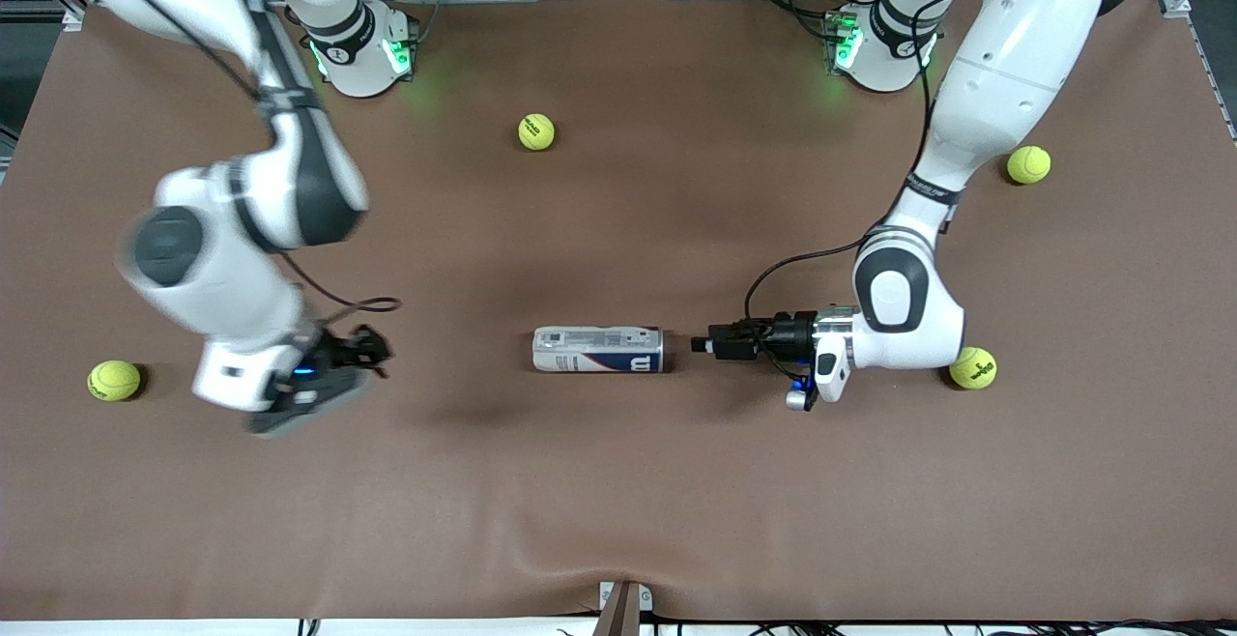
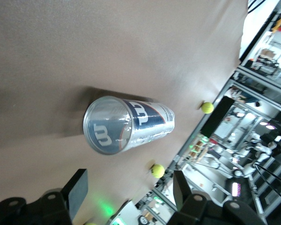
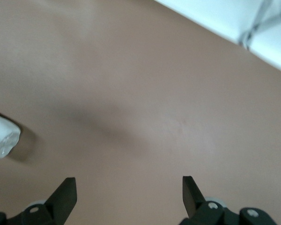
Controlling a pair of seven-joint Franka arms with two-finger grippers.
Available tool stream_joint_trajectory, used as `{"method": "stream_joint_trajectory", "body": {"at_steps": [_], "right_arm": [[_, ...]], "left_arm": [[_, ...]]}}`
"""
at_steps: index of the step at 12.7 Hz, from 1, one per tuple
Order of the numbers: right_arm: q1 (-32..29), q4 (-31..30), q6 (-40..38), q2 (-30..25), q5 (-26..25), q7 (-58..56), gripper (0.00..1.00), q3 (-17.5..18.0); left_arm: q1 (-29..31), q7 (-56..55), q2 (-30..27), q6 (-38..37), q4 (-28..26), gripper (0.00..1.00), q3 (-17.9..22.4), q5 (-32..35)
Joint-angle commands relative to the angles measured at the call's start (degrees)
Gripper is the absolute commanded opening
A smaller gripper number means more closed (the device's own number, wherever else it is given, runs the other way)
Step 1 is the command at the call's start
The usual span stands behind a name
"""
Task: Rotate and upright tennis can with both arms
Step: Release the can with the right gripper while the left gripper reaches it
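Note:
The tennis can [image 1: 599, 349] lies on its side in the middle of the brown table, its navy "W" end toward the left arm's end. My left gripper [image 1: 698, 344] is low and level, just off that end, open and empty. In the left wrist view the can [image 2: 126, 124] shows end-on, apart from my open left gripper [image 2: 129, 190]. My right gripper [image 1: 372, 351] hangs over the table, well clear of the can's white end, toward the right arm's end. It is open and empty [image 3: 128, 190]. A bit of the can's pale end [image 3: 2, 138] shows at that view's edge.
Several yellow-green tennis balls lie loose: one beside the left arm's wrist [image 1: 972, 367], one farther from the camera near the left arm [image 1: 1028, 164], one near the bases [image 1: 536, 131], one at the right arm's end [image 1: 114, 380].

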Motion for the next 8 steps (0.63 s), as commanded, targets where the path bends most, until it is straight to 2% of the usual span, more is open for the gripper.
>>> {"method": "stream_joint_trajectory", "body": {"at_steps": [1,4,8], "right_arm": [[-8.43,-1.80,-7.99,-5.17,3.35,0.59,1.00,1.23],[-12.14,-2.32,-15.81,-11.13,3.35,1.28,1.00,1.05],[-13.90,-5.04,-24.27,-19.30,3.35,9.35,1.00,1.05]], "left_arm": [[-0.56,2.12,3.29,2.35,2.10,0.75,-0.06,-3.63],[-2.23,3.44,6.55,4.45,5.18,0.71,-0.06,-7.41],[-2.32,3.53,9.89,4.90,9.14,0.67,-0.07,-9.42]]}}
